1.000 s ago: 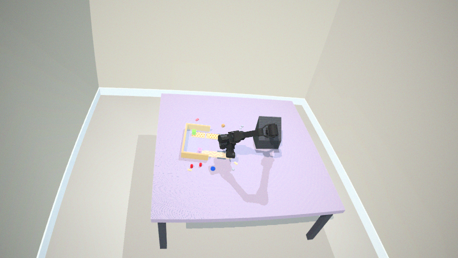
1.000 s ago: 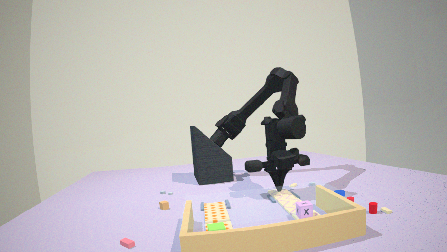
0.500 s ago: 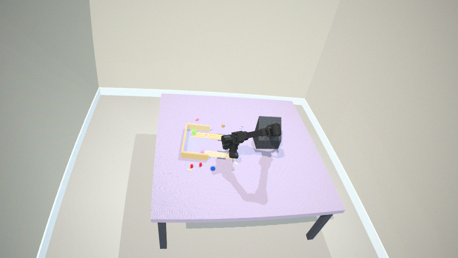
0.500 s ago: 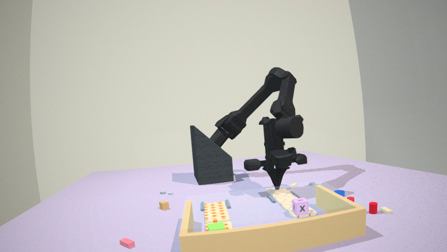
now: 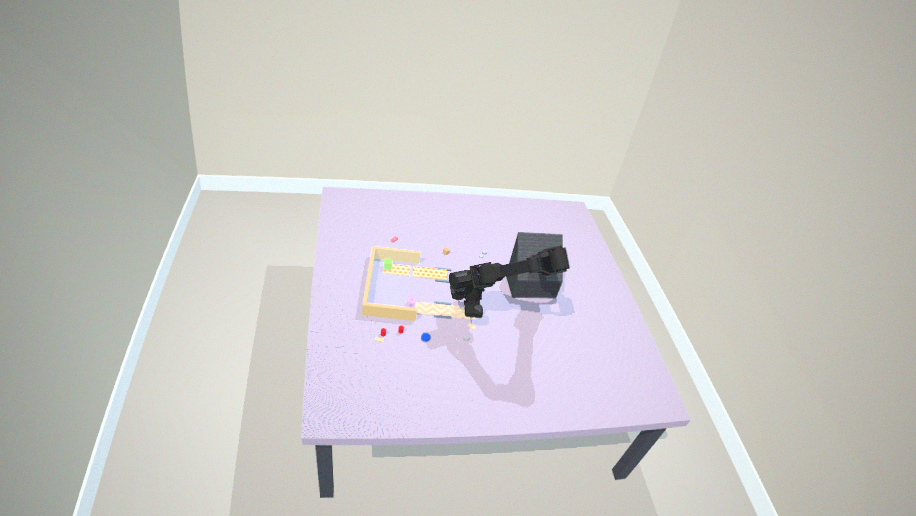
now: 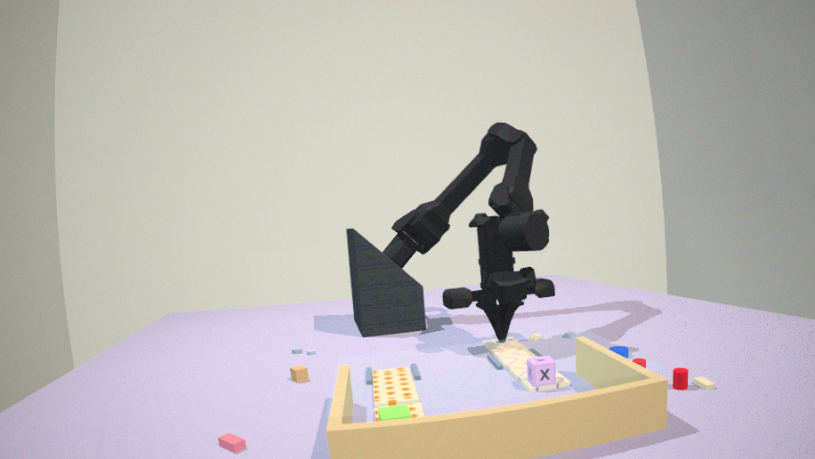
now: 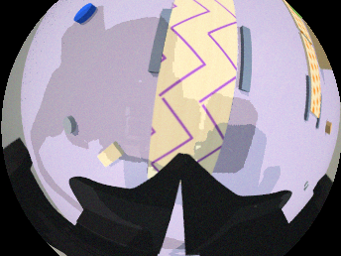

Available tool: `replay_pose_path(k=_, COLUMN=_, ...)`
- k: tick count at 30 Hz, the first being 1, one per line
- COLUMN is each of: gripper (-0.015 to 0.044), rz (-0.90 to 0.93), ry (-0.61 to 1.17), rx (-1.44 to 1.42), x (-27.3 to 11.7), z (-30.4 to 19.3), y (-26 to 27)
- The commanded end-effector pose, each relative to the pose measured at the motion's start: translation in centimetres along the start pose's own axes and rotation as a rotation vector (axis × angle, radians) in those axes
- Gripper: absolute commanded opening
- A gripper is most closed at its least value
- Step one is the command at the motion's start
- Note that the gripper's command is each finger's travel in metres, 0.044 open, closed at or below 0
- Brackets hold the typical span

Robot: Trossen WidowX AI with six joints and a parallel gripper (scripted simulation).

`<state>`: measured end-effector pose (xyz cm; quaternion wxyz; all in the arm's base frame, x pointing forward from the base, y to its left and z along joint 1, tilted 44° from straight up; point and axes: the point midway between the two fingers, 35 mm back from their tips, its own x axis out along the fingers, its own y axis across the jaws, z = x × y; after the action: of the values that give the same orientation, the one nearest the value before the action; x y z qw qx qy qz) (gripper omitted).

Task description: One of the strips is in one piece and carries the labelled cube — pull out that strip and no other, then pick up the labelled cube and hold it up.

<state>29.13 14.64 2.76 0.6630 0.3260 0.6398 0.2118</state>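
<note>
A cream strip with a purple zigzag (image 5: 442,310) (image 6: 512,356) (image 7: 198,70) lies in one piece between grey guide rails (image 7: 246,57). It carries a pink cube marked X (image 5: 410,301) (image 6: 540,371) at its far end, inside the tan U-shaped fence (image 5: 368,288) (image 6: 496,427). My gripper (image 5: 474,312) (image 6: 501,337) (image 7: 180,170) is shut, pointing straight down, with its tips on the strip's near end. An orange dotted strip (image 5: 416,272) (image 6: 393,387) (image 7: 312,57) lies alongside it with a gap in it, and bears a green block (image 5: 387,263) (image 6: 394,412).
A dark wedge block (image 5: 538,269) (image 6: 382,290) holds the arm's base. Around the fence lie a blue disc (image 5: 424,336) (image 6: 618,351) (image 7: 85,13), red cylinders (image 5: 383,331) (image 6: 680,377), an orange cube (image 5: 446,251) (image 6: 298,373), a pink block (image 5: 394,239) (image 6: 231,441) and a cream block (image 6: 704,382).
</note>
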Motion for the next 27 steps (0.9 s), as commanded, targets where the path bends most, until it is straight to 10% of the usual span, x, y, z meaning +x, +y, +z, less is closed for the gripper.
replay_pose_path(k=1, gripper=0.0000, rz=-0.005, ry=0.030, rx=0.004, x=0.6, z=-1.4, y=-0.1)
replay_pose_path(k=27, gripper=0.0000, rz=-0.005, ry=0.032, rx=0.006, x=0.5, z=-5.2, y=0.0)
